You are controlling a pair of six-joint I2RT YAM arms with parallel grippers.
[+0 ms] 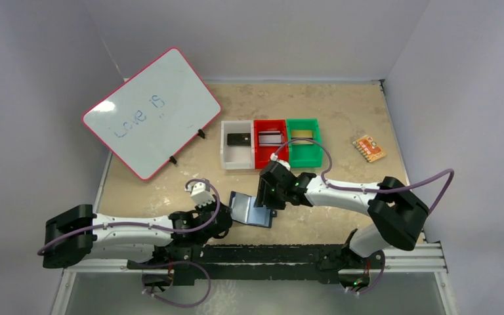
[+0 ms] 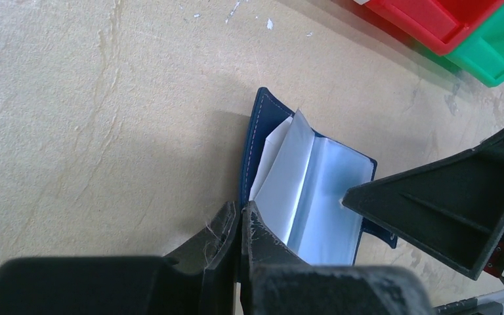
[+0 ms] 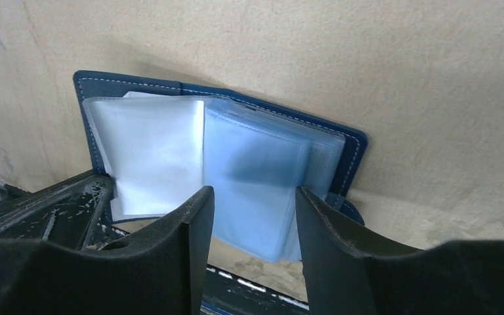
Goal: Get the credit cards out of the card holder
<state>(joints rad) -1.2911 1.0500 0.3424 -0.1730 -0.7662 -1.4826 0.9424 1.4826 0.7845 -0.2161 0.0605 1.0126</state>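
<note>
A whiteboard (image 1: 151,111) is propped at the left rear of the table (image 1: 341,111). At the near centre, the left gripper (image 2: 239,220) is pressed together on the edge of the navy cover of the card holder (image 1: 249,209), and that cover is tilted up off the table. The card holder is held open between the two grippers, with its pale blue-grey sleeves (image 3: 256,164) exposed. The right gripper (image 3: 254,193) is spread, with one finger positioned at each side of the sleeve stack. Behind it, a white bin (image 1: 237,156), a red bin (image 1: 270,154) and a green bin (image 1: 304,154) are set touching in a row. An orange patterned piece (image 1: 369,148) is placed well apart at the right.
</note>
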